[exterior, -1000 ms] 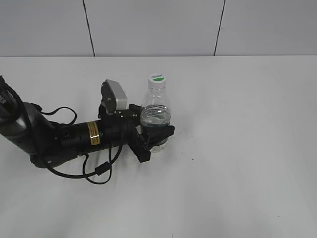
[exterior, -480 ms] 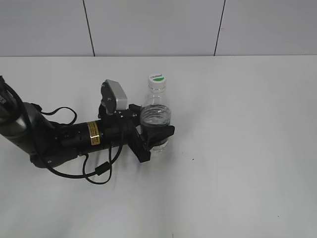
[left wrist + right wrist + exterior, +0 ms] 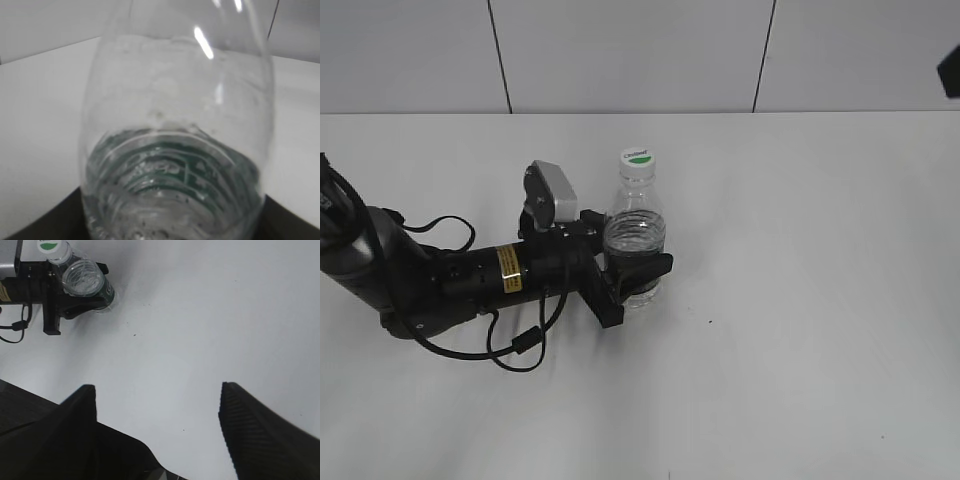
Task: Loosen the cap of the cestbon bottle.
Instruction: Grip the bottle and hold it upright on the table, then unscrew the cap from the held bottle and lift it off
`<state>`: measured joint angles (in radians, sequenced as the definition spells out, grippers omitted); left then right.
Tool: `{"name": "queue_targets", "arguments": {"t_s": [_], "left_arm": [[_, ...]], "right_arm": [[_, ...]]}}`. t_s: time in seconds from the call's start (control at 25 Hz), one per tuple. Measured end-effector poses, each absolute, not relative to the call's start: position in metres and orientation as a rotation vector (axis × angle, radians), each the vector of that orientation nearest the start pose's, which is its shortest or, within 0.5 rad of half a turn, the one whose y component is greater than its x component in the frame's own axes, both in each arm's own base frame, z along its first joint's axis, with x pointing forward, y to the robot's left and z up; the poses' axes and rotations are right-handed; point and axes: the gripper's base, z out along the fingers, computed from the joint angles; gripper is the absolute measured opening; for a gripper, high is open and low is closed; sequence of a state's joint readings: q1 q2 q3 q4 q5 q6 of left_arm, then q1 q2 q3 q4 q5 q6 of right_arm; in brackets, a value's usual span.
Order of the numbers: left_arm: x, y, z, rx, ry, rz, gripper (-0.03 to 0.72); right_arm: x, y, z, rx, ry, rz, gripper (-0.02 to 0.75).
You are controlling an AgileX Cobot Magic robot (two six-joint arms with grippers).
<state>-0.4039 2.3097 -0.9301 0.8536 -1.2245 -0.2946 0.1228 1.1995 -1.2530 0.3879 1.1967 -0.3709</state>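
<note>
The clear ribbed cestbon bottle point(image 3: 634, 228) stands upright on the white table, its dark green label band low down. Its white cap point(image 3: 637, 157) with the green mark sits on the neck. My left gripper point(image 3: 634, 277) is shut on the bottle's lower half from the left. In the left wrist view the bottle point(image 3: 175, 115) fills the frame between the dark fingers point(image 3: 30, 227). My right gripper point(image 3: 157, 400) is open and empty, high above the table to the right. From there I see the bottle point(image 3: 86, 279), the cap point(image 3: 50, 246) and the left gripper point(image 3: 75, 304) far off at top left.
The left arm point(image 3: 440, 275) lies low along the table with a loose cable point(image 3: 515, 345). A dark part point(image 3: 950, 70) shows at the exterior view's top right edge. A grey panelled wall point(image 3: 640, 50) stands behind the table.
A dark part has come into the exterior view's top right corner. The bottle and the left gripper have hardly moved.
</note>
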Motion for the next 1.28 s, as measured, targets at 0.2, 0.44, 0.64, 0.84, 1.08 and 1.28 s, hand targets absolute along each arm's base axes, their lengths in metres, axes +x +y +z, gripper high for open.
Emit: {"name": "queue_targets", "arguments": {"t_s": [0.2, 0.44, 0.64, 0.84, 1.08, 1.28], "left_arm": [[0.316, -0.205, 0.056, 0.969, 1.544, -0.936, 0.402], [0.316, -0.205, 0.057, 0.969, 1.543, -0.936, 0.402], [0.316, -0.205, 0.057, 0.969, 1.543, -0.936, 0.402], [0.316, -0.205, 0.057, 0.969, 1.543, -0.936, 0.402], [0.316, -0.205, 0.057, 0.969, 1.543, -0.936, 0.402], [0.316, -0.205, 0.057, 0.969, 1.543, -0.936, 0.402]], "right_arm": [[0.254, 0.083, 0.390, -0.580, 2.534, 0.422, 0.581], [0.283, 0.139, 0.392, -0.689, 2.540, 0.362, 0.581], [0.297, 0.188, 0.378, -0.806, 2.550, 0.401, 0.582], [0.312, 0.221, 0.339, -0.884, 2.636, 0.398, 0.582], [0.325, 0.251, 0.308, -0.954, 2.683, 0.396, 0.582], [0.336, 0.261, 0.303, -0.950, 2.677, 0.420, 0.582]]}}
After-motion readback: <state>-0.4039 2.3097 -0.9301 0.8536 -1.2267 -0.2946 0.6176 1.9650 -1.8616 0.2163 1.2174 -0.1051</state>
